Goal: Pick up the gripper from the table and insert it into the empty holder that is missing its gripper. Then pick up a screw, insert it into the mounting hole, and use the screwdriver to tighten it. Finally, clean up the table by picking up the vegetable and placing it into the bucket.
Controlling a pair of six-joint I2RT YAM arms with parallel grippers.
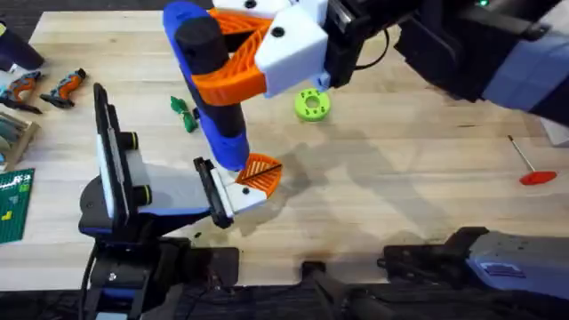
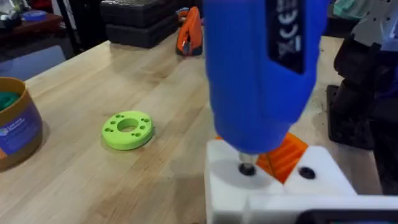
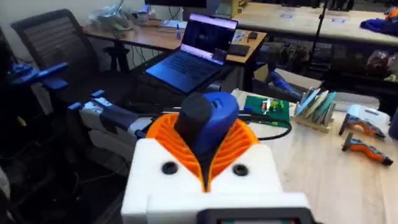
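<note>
Driving the screw: your right arm's jaws are clamped on the blue screwdriver, standing upright with its bit down on the white holder.

From the left wrist you see the metal bit sitting in a hole on the holder's white block, with the orange gripper piece seated just behind it. In the overhead view that orange piece sits at the tip of the dark arm lying across the worktop. Your left arm's jaws cannot be judged open or closed from these views. The dark green vegetable lies on the worktop just left of the screwdriver, apart from it. The bucket stands at the edge of the left wrist view, near the lime-green disc. A thin red-handled driver lies far to the right.
</note>
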